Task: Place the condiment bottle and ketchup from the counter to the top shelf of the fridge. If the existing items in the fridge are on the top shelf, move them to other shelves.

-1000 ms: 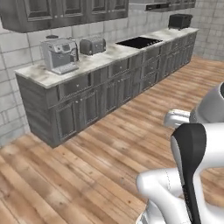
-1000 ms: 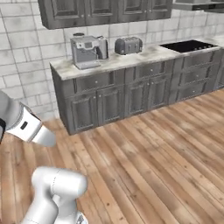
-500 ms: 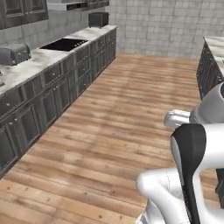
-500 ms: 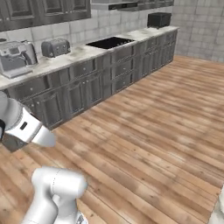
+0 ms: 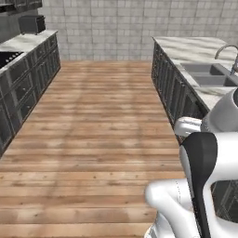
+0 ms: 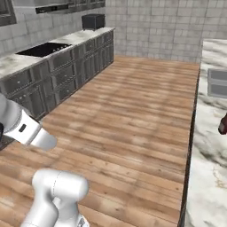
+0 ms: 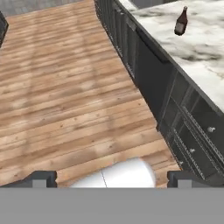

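The whole scene has shifted across both base views within the last second: the coffee machine and toaster that stood at upper left are gone, and the counter (image 5: 195, 49) with its steel sink (image 5: 211, 76) and curved tap (image 5: 227, 50) is now seen at the upper right of the left base view. This is read as the base having turned, not as any object having moved.

In the hand view, a dark brown condiment bottle (image 7: 180, 21) is seen upright on the marbled slab at the upper right of the frame, well apart from the gripper (image 7: 111, 177), whose two tips are set wide apart at the bottom edge with nothing between them. A dark reddish edge at the right border of the right base view is probably the same bottle, though too little is shown to be sure. Whether the bottle on the slab is the ketchup cannot be made out.

Nothing is held yet; the approach to the counter is judged to be under way, with picking still ahead.
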Controlling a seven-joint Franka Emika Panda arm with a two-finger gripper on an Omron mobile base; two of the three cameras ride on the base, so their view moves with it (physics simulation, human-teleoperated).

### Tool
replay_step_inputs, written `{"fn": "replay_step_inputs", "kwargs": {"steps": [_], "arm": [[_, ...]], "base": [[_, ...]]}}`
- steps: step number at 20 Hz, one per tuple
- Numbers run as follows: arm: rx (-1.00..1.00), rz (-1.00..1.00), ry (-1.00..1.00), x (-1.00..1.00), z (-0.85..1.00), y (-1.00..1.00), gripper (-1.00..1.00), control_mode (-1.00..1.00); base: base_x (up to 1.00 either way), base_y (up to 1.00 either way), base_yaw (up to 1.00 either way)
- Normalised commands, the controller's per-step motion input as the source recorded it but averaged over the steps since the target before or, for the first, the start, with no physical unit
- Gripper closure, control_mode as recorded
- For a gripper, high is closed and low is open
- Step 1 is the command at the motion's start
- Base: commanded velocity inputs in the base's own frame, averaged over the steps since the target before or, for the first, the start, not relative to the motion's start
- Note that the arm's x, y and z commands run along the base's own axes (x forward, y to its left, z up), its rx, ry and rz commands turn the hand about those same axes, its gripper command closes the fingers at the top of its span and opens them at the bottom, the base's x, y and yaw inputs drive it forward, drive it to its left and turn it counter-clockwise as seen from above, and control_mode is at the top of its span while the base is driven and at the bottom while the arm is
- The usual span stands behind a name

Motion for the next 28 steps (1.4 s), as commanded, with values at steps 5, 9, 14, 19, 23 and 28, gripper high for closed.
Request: {"fn": "replay_step_inputs", "kwargs": {"steps": [5, 9, 14, 19, 23, 28], "arm": [[0.0, 0.0, 0.0, 0.0, 0.0, 0.0, -1.0, 1.0], [0.0, 0.0, 0.0, 0.0, 0.0, 0.0, -1.0, 1.0], [0.0, 0.0, 0.0, 0.0, 0.0, 0.0, -1.0, 1.0], [0.0, 0.0, 0.0, 0.0, 0.0, 0.0, -1.0, 1.0], [0.0, 0.0, 0.0, 0.0, 0.0, 0.0, -1.0, 1.0], [0.0, 0.0, 0.0, 0.0, 0.0, 0.0, -1.0, 1.0]], "base": [[0.97, 0.0, -0.53], [0.85, 0.12, -0.58], [0.71, 0.38, -0.65], [0.46, 0.55, -0.72], [0.49, 0.55, -0.72], [0.49, 0.69, -0.74]]}}
